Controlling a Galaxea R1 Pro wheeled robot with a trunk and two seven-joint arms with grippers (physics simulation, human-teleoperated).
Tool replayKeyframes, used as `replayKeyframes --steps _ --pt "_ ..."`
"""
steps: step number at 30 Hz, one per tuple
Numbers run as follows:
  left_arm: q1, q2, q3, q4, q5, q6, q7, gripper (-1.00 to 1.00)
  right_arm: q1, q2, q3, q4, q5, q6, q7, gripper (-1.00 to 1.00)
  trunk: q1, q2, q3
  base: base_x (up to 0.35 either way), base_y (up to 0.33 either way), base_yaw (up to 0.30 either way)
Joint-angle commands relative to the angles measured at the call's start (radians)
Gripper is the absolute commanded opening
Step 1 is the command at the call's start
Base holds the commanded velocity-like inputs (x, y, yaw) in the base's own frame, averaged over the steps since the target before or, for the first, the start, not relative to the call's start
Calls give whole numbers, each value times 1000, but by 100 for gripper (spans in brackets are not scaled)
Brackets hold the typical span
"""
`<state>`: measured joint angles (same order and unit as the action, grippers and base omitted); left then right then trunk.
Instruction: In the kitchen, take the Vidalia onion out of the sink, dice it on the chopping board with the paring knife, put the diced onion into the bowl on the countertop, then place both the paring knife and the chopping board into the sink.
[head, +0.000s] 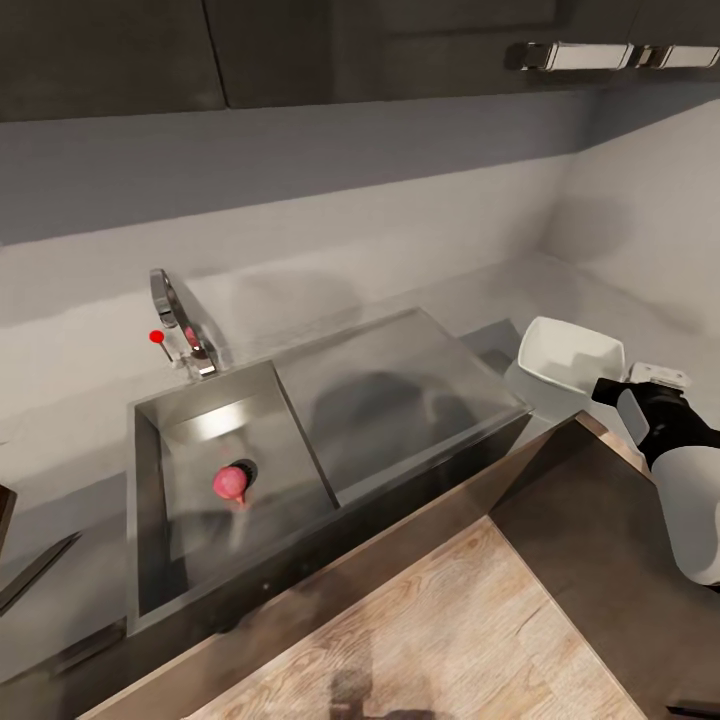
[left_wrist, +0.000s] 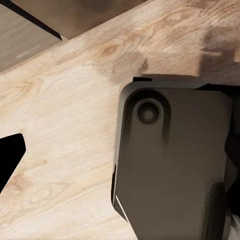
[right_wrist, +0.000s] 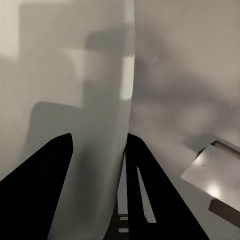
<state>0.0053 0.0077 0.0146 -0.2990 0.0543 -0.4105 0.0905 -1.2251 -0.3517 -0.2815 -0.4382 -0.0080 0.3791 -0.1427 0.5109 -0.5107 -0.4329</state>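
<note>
Currently the right end effector (right_wrist: 95, 165) has its two dark fingers spread apart with the white bowl's side wall between them — right wrist view looks along them at the bowl's side, the countertop and a pale box-like object. In the head view the right arm (head: 680, 460) sits at the right edge, just beside the white bowl (head: 570, 362), which rests on the grey tabletop (head: 600, 290) next to the drainboard's end. Left end effector: can't tell its state — left wrist view has a dark robot part (left_wrist: 172, 165) over wood floor (left_wrist: 65, 115). Sink (head: 150, 500) is left of centre; the onion (head: 229, 482), reddish-pink, lies in the basin right by the round drain. Chrome tap (head: 178, 325) with red knob stands behind the basin. Knife's dark blade tip (head: 35, 572) pokes in at the far left edge, on the tabletop. Dark wall cabinets (head: 350, 45) overhead.
</note>
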Motion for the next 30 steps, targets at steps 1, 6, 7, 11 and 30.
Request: replayKeyframes --steps 1,6,7,11,30 --pt "1 0 -1 -2 6 -1 0 100 -1 0 -2 -2 -1 5 -2 -100 0 -1 -1 0 0 0" --pt "1 0 -1 -2 6 -1 0 100 -1 4 0 -22 0 5 -1 -100 0 -1 -1 0 0 0" --pt "1 0 -1 -2 6 -1 0 100 -1 4 0 -23 0 5 -1 -100 0 -1 -1 0 0 0" --pt "1 0 -1 -2 6 -1 0 100 -1 4 0 -25 3 4 0 -100 0 -1 -1 0 0 0" --pt "1 0 -1 0 7 -1 0 100 -1 5 1 -183 2 127 -1 -100 0 -1 -1 -82 0 0"
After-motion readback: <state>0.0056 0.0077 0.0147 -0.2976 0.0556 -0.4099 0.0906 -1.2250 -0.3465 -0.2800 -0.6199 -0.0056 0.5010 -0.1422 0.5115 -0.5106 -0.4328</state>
